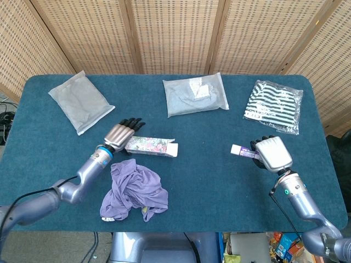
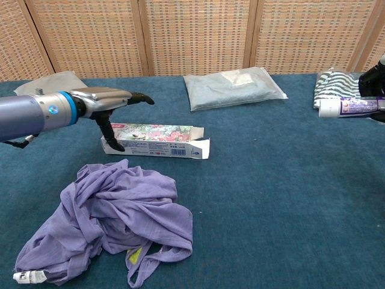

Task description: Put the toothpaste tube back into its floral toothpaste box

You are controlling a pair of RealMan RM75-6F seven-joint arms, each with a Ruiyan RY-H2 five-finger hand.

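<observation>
The floral toothpaste box [image 1: 151,146] [image 2: 157,140] lies flat mid-table, its open flap end facing right. My left hand [image 1: 122,134] [image 2: 107,105] hovers over the box's left end with fingers spread and thumb hanging down beside it, holding nothing. The toothpaste tube [image 1: 242,152] [image 2: 348,108], white with a purple label, is gripped in my right hand [image 1: 270,154] at the right side of the table, cap pointing left, lifted off the cloth. The chest view shows only the dark fingers [image 2: 374,75] of that hand at the frame edge.
A crumpled purple garment [image 1: 134,190] [image 2: 111,217] lies just in front of the box. Two grey plastic bags [image 1: 80,101] [image 1: 195,93] and a striped packet [image 1: 274,105] lie along the back of the blue table [image 1: 208,181].
</observation>
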